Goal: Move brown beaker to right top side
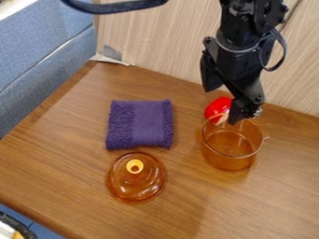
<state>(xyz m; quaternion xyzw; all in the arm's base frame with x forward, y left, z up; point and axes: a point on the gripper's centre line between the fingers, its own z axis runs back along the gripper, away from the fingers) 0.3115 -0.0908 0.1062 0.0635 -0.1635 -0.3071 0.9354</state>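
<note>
My claw is open and holds nothing, so I should close it on the brown beaker (pixel 228 159) beneath before lifting.

I see the brown beaker (pixel 228 161) (see-through, with small side handles) standing upright, open-topped, right of the frame's centre.
</note>
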